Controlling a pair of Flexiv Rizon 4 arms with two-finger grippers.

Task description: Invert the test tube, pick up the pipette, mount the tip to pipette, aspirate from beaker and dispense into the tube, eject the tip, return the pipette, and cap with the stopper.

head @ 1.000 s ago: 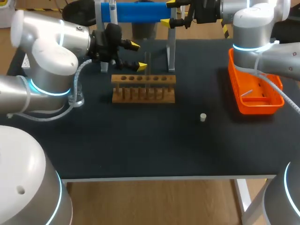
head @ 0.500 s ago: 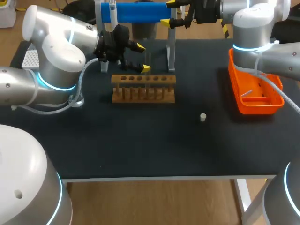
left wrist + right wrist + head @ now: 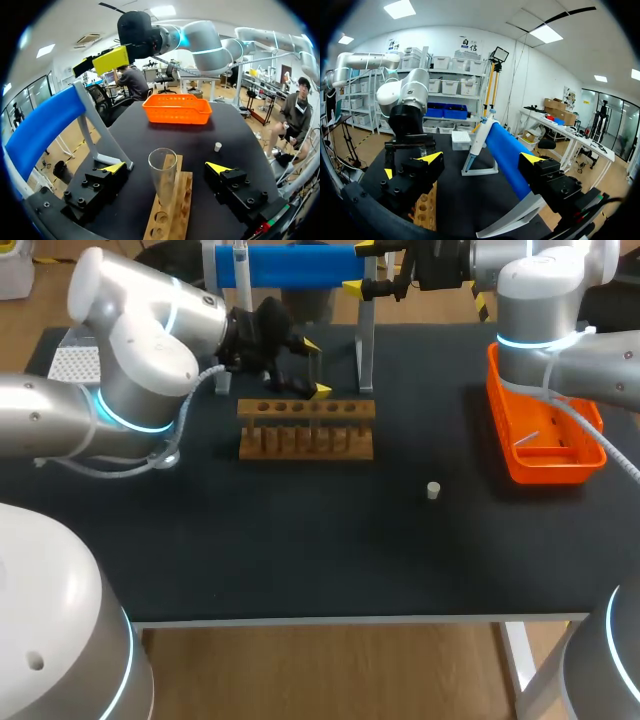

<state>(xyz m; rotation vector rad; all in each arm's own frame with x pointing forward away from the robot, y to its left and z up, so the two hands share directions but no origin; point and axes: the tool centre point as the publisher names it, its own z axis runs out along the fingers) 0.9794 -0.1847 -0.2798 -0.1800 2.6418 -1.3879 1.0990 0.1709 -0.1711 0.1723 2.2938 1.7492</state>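
We can read no text, label or number on the clear glass test tube (image 3: 162, 172), the wooden rack (image 3: 172, 210) or the black desk (image 3: 300, 540).

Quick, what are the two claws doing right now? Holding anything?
Left claw: open, with the test tube standing between its fingers, not gripped.
Right claw: open, holding nothing.

Clear tube (image 3: 162, 175) standing upright in rack (image 3: 172, 210), w/ closed end up, sm. white stopper (image 3: 433, 490) lying apart on table (image 3: 300, 540), pipette (image 3: 476, 140) hanging on blue stand (image 3: 290, 265)
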